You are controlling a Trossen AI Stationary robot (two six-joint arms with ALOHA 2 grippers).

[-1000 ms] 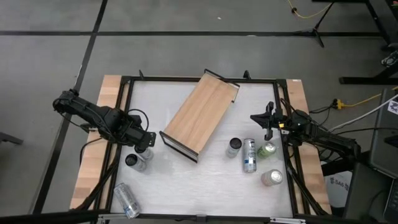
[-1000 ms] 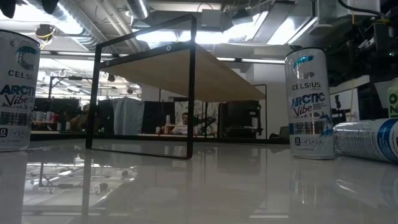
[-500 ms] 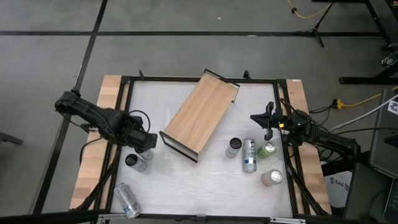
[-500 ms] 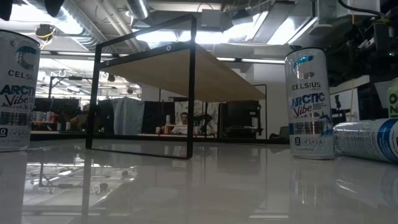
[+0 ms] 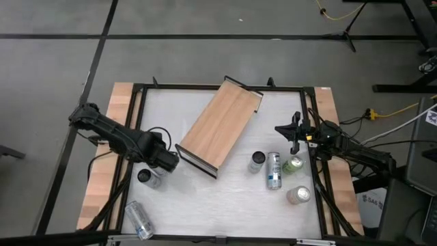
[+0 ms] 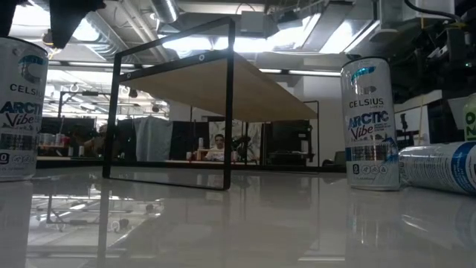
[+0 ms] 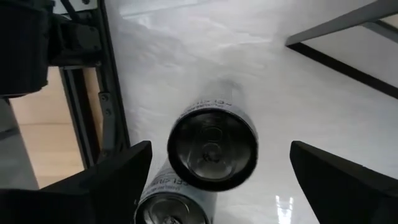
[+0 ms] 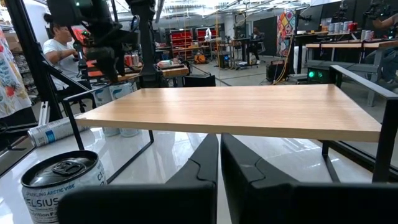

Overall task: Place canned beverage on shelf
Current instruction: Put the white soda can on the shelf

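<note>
Canned beverage: none on the shelf (image 5: 220,127) yet, approach step. Shelf, a long light-wood board on black frame ends, sits angled mid-desk (image 5: 225,195). Target looks like the upright silver can (image 7: 212,148) just off the shelf's near-left end, dark top with pull tab, Celsius label. Left claw (image 5: 166,162) hangs over it, fingers wide, can between them, untouched. Next: drop, close on the can body, lift to the board. Right claw (image 5: 292,139) parked right of the shelf, fingers together, empty

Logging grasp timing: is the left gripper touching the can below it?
Apart. The left wrist view shows the left gripper open, white table visible between each finger and the can.
</note>
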